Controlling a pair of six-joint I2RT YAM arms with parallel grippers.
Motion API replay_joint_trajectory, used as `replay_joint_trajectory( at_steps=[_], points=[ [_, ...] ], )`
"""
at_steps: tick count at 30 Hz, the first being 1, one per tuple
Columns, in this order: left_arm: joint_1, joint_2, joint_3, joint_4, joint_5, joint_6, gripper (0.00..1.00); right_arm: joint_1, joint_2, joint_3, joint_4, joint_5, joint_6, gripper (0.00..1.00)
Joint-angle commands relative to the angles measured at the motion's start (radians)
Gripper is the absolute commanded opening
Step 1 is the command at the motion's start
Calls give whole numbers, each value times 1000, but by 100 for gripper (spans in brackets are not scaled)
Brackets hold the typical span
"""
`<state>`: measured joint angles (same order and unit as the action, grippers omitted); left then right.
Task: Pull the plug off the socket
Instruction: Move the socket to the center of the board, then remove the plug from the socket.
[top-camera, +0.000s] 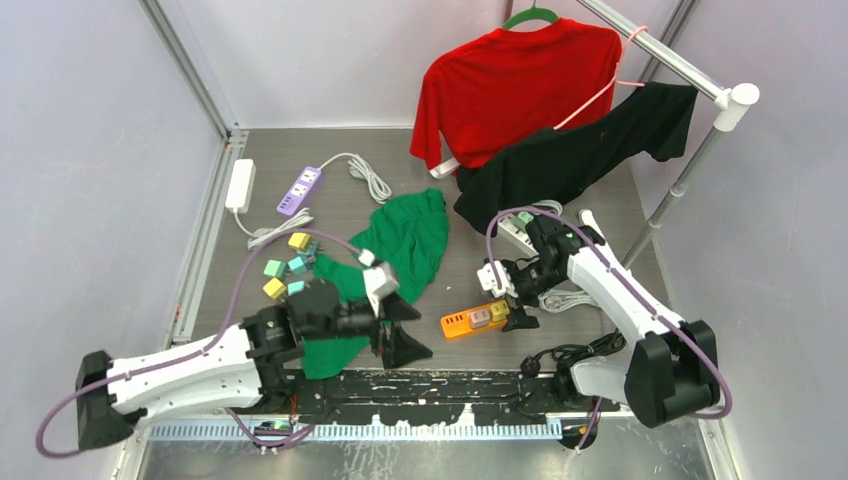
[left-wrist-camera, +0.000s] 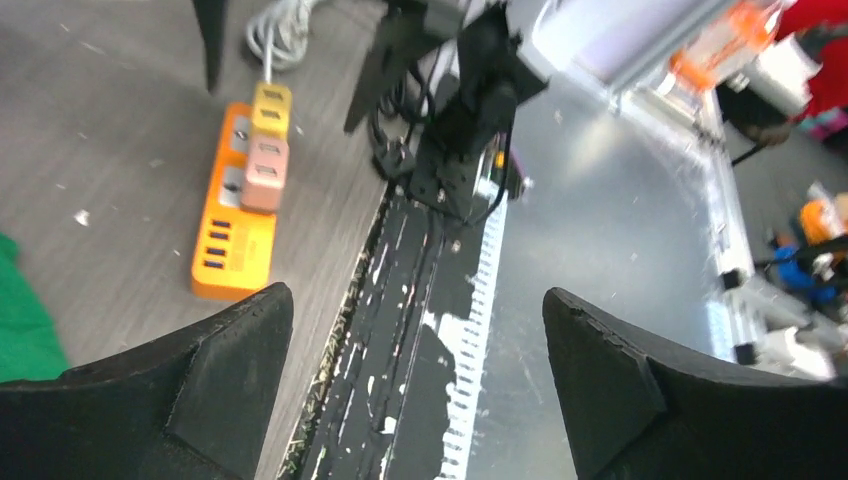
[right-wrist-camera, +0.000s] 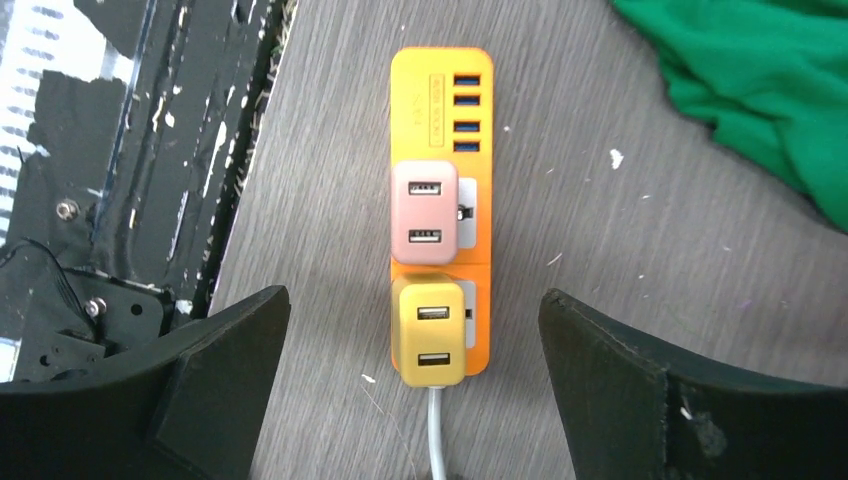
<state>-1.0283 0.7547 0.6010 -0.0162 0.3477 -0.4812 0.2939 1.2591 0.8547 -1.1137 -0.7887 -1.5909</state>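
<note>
An orange socket strip (right-wrist-camera: 440, 100) lies flat on the grey table with a pink plug (right-wrist-camera: 425, 213) and a yellow plug (right-wrist-camera: 430, 330) seated in it side by side; a white cable leaves the strip past the yellow plug. My right gripper (right-wrist-camera: 415, 293) hovers over the yellow plug, open wide, its fingers apart on either side and touching nothing. In the top view the strip (top-camera: 458, 323) sits between both arms, the right gripper (top-camera: 508, 297) above its right end. My left gripper (top-camera: 408, 328) is open and empty, left of the strip (left-wrist-camera: 232, 250), over the grey table just behind the black front edge.
A green cloth (top-camera: 405, 240) lies mid-table beside the left arm. Several loose coloured plugs (top-camera: 285, 265) sit at the left. A purple strip (top-camera: 299, 190) and a white strip (top-camera: 240, 185) lie at the back left. Red (top-camera: 510, 80) and black (top-camera: 580, 150) shirts hang on a rack at the back right.
</note>
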Motion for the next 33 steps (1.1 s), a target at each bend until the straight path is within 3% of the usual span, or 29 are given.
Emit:
replay_joint_trajectory(
  at_steps=[1,5,9,14,19,22,25,29,33],
  points=[
    [-195,86,-101,225,-349,148,96,-14,-82,26,-16,-120,56,100],
    [-208,178,-199,375,-419,246,100,-15,-95,7,-22,-210,42,100],
    [-209,244,-293,604,-458,312,99,7,-75,-3,-20,-193,4,100],
    [-208,394,-288,739,-401,401,100,31,-66,-21,46,-154,54,99],
    [-208,576,-229,840,-396,443,100,49,-22,-11,76,-56,96,88],
    [-208,670,-242,984,-367,528,100,49,4,28,34,-39,91,79],
    [-208,768,-237,1118,-337,598,97,49,2,40,19,-21,83,76],
    [-205,853,-188,1125,-320,622,92,43,-7,44,39,60,106,73],
    [-187,894,-175,1125,-304,619,88,14,-5,39,31,45,96,72]
  ],
)
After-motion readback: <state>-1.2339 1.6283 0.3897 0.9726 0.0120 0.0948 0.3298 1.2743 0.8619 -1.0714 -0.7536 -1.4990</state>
